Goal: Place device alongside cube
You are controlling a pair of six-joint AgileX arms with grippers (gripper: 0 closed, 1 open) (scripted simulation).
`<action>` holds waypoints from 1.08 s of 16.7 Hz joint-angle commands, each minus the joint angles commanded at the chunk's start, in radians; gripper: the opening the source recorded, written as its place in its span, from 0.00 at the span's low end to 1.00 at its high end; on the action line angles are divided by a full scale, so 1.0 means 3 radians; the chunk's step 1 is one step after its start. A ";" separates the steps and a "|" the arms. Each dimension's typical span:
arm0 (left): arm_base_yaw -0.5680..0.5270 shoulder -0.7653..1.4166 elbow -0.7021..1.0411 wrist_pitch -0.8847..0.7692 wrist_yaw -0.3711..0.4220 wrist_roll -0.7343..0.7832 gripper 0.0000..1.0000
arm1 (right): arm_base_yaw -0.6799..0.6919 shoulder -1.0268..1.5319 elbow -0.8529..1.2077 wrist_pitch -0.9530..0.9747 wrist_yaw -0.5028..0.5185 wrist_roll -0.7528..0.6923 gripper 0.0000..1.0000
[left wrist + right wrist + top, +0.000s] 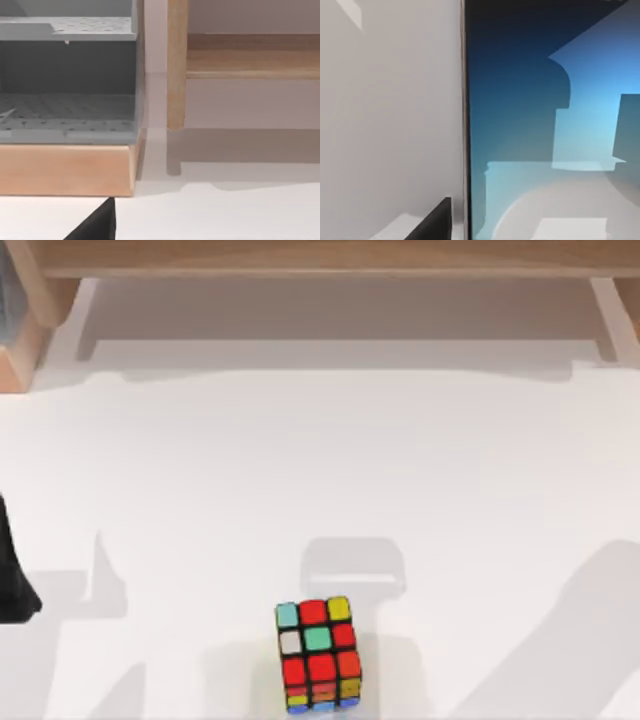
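Right wrist view — device [545, 125] close beneath right claw, flat on table [390, 125]

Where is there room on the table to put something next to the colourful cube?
Bare white table lies on both sides of the cube and across the middle, up to the wooden shelf at the back. The left edge, with a dark arm part, is tighter.

Cube [319, 655] with mostly red stickers near the table's front edge, glossy blue-gradient device [545, 125] lying flat
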 joint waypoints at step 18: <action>0.0000 0.0000 0.0000 0.0000 0.0000 0.0000 1.00 | 0.0014 -0.0207 0.0138 -0.0314 -0.0041 0.0039 0.00</action>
